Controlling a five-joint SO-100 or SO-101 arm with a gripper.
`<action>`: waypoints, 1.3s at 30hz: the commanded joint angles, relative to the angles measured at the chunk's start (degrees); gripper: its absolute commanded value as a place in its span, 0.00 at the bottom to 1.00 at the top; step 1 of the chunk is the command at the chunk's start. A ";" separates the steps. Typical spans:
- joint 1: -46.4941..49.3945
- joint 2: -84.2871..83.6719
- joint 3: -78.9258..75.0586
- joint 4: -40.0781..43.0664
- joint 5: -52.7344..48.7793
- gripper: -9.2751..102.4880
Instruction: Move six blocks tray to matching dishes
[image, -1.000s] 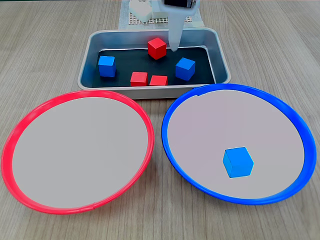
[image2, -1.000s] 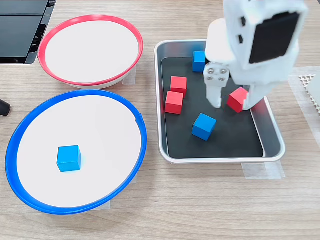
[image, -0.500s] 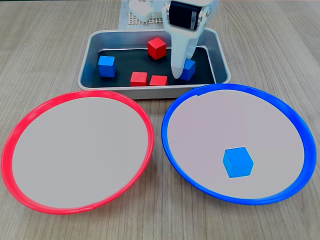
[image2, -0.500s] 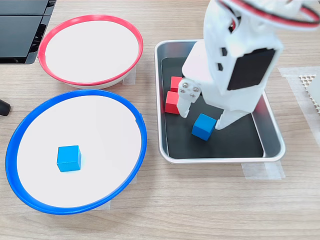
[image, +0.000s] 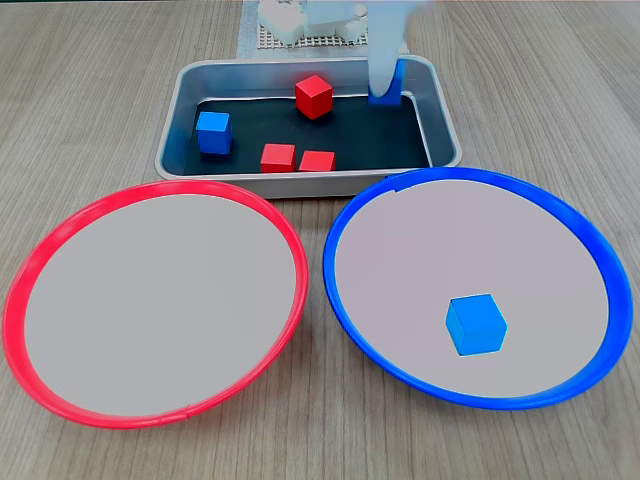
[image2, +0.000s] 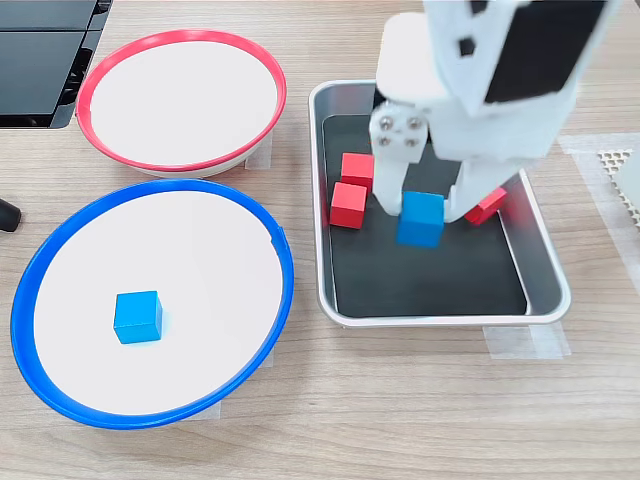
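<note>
Above tray (image2: 545, 300), gripper (image2: 423, 215) clamping blue block (image2: 420, 218) between both fingers, block hanging clear of black floor. Step: carrying block 2 of 3 blue. Next: swinging toward 8 o'clock, over blue-rimmed dish (image2: 60, 400), then releasing beside blue block (image2: 137, 316) there.

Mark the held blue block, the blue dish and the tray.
Held blue block (image2: 420, 217): fixed view, front face.
Blue dish (image: 352, 205): fixed view, upper left rim.
Tray (image2: 549, 268): fixed view, right wall.
</note>
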 joint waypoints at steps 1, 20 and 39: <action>-0.97 1.32 -15.91 -0.09 -1.93 0.08; -0.88 -14.24 -17.93 -15.82 -14.06 0.08; 16.88 23.91 36.47 -5.36 -56.16 0.27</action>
